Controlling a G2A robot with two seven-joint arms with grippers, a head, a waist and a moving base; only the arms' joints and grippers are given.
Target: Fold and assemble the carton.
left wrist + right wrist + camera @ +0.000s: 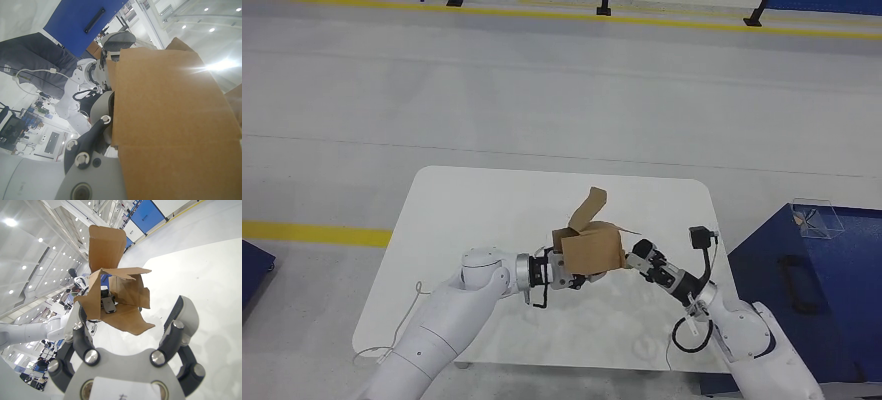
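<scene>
Top view: L end effector [562, 272] clamps carton [592, 248] wall; R end effector [633, 262] wide open at flap edge.

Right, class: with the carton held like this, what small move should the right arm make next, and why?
Probably ease the right gripper forward and press the nearest flap inward. The left gripper grips the carton at its far end, the flaps at this end splay open, and the right jaws stand open facing them.
</scene>
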